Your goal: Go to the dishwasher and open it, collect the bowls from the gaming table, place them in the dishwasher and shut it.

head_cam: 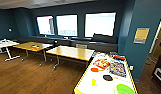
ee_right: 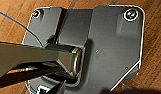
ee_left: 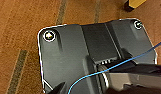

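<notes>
The gaming table [head_cam: 84, 86], white-topped with a yellow rim, stands at the lower right of the head view, close in front of me. On its near end lies the wide lime-green bowl [head_cam: 124, 89]. A small yellow bowl [head_cam: 94, 82] sits further left on the same top. Both wrist views look down past the robot's dark plate onto brown wood floor [ee_left: 18, 37]. The dishwasher is out of view.
Two colourful game boxes [head_cam: 118, 67], an orange piece [head_cam: 94, 69] and a black disc [head_cam: 107, 77] also lie on the gaming table. Wooden tables [head_cam: 71, 53] and a white table [head_cam: 4, 44] stand to the left, before a dark bench [head_cam: 96, 43] under the windows. Open wood floor [head_cam: 28, 77] lies at lower left.
</notes>
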### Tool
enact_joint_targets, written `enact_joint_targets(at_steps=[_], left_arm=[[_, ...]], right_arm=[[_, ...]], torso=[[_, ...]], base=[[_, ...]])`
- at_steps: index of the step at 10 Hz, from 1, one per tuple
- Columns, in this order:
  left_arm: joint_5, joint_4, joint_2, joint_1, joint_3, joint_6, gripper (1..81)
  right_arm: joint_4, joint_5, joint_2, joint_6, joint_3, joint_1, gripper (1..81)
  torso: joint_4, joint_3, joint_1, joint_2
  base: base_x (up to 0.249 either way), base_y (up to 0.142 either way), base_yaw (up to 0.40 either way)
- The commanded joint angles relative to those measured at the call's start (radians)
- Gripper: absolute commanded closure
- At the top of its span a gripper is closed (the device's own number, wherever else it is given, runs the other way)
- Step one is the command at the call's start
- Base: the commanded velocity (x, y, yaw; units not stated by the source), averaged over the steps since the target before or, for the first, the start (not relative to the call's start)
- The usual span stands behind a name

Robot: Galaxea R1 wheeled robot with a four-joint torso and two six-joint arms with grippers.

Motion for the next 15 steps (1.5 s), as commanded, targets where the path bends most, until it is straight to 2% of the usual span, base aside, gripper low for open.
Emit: enact_joint_targets(at_steps=[1,11,15], left_arm=[[0.046,0.001,-0.005,-0.053,0.001,0.003,1.0],[0.044,-0.007,-0.011,-0.053,0.001,0.002,1.0],[0.042,-0.005,-0.008,-0.053,0.001,0.0,1.0]], right_arm=[[-0.009,-0.056,-0.003,-0.004,0.003,0.046,1.0],[-0.009,-0.056,-0.003,-0.004,0.003,0.045,1.0],[-0.009,-0.056,-0.003,-0.004,0.003,0.045,1.0]], torso=[[0.0,0.0,0.0,0.0],[0.0,0.0,0.0,0.0],[0.0,0.0,0.0,0.0]], base=[[0.0,0.0,-0.131],[0.0,0.0,-0.334],[0.0,0.0,-0.039]])
